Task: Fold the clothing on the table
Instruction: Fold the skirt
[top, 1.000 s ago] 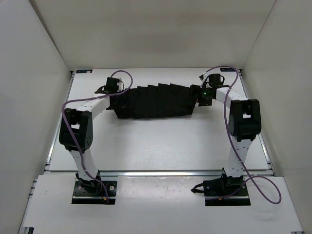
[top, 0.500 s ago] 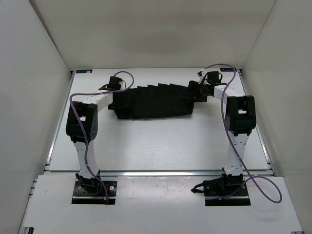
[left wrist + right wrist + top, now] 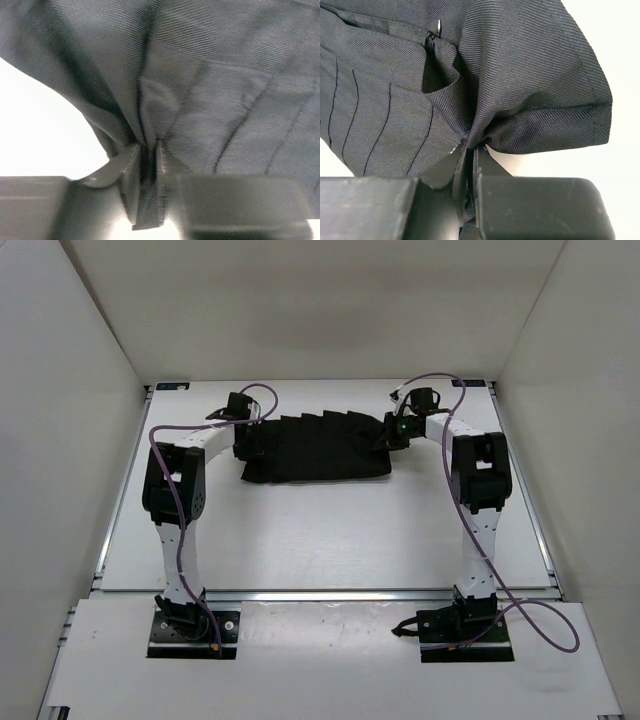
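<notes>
The black pleated garment (image 3: 315,448) lies stretched sideways across the far half of the white worktop (image 3: 320,540), with the left end effector (image 3: 148,150) and right end effector (image 3: 470,152) each clamped on cloth at its ends, so gripping looks done and the fold itself remains.

White arms (image 3: 173,558), black joints (image 3: 176,485), purple cables (image 3: 256,387); L hand (image 3: 148,152), R hand (image 3: 470,152) black.

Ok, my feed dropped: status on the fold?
Copy: left gripper shut on clothing, right gripper likewise. Clothing spans the far table between them. No obstruction seen.
</notes>
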Motion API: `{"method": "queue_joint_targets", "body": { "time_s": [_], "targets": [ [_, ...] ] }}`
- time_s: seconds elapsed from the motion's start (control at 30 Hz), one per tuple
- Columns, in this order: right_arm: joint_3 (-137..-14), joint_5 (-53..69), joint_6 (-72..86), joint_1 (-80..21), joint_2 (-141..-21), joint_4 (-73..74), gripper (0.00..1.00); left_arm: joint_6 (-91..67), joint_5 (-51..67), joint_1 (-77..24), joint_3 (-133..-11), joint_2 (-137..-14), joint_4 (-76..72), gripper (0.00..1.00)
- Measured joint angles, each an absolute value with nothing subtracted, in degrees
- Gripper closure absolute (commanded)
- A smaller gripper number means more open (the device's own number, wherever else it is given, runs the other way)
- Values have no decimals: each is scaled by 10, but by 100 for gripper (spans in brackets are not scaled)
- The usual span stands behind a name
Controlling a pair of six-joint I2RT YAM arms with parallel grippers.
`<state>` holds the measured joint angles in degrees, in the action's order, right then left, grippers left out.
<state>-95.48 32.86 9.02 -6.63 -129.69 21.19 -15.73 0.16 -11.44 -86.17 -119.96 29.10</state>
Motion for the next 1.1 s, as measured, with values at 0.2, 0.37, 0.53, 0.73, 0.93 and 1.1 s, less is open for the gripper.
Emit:
{"method": "queue_joint_targets", "body": {
  "time_s": [0.2,0.37,0.53,0.73,0.93,1.1],
  "targets": [
    [-912,319,94,-53,-1262,215,100,-157,18,-145,-870,-1206,298,90],
    [-865,287,76,-32,-1183,262,100,-176,34,-215,-815,-1176,262,93],
    [-864,270,63,-30,-1097,305,100,-210,74,-289,-751,-1138,237,96],
    [-910,256,72,-119,-1064,352,99,-249,133,-310,-706,-1118,204,96],
    [-916,253,111,-215,-1064,374,100,-271,177,-288,-685,-1110,196,97],
    [-916,253,136,-217,-1058,388,100,-272,183,-277,-648,-1076,208,96]
  ]
}}
